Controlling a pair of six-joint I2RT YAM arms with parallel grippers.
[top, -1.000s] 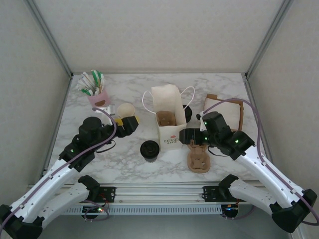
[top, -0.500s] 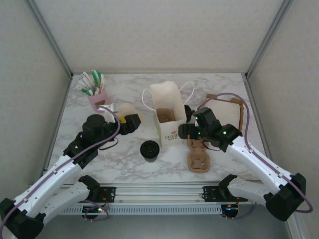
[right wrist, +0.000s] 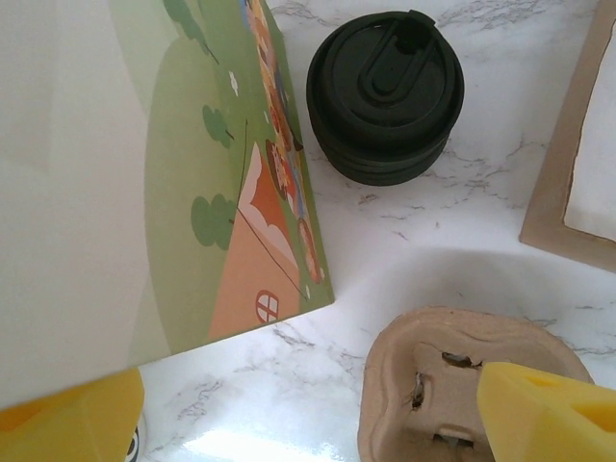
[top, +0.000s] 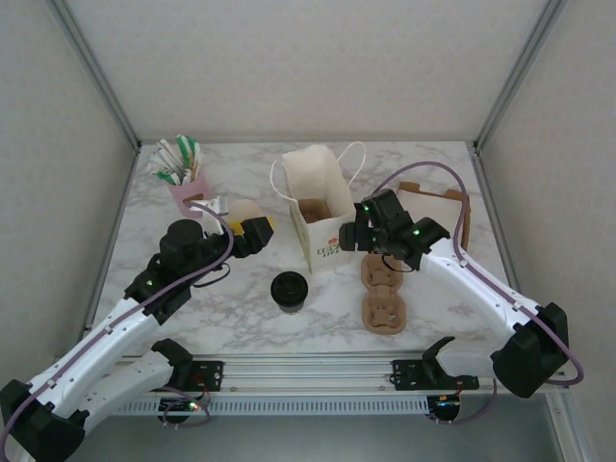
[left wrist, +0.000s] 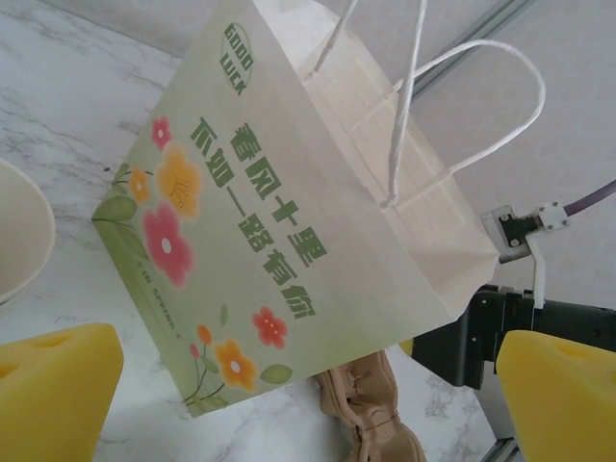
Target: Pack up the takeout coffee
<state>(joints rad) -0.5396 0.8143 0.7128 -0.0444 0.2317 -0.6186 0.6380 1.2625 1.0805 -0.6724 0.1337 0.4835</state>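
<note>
Sitting untouched, the takeout coffee lies well apart from spread left fingers and right fingers

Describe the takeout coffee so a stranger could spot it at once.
Start at the paper bag standing mid-table. Just in front of it, toward the arms, sits the takeout coffee. Its round black lid sets it apart from the lidless cup farther back.

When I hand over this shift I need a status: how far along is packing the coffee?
Done: the paper bag stands, mouth open. In hand: nothing; the right gripper is open beside the bag's wall, the left gripper open, facing it. Left: the takeout coffee, lidded, stands on the table outside the bag and needs grasping and lowering in.
</note>
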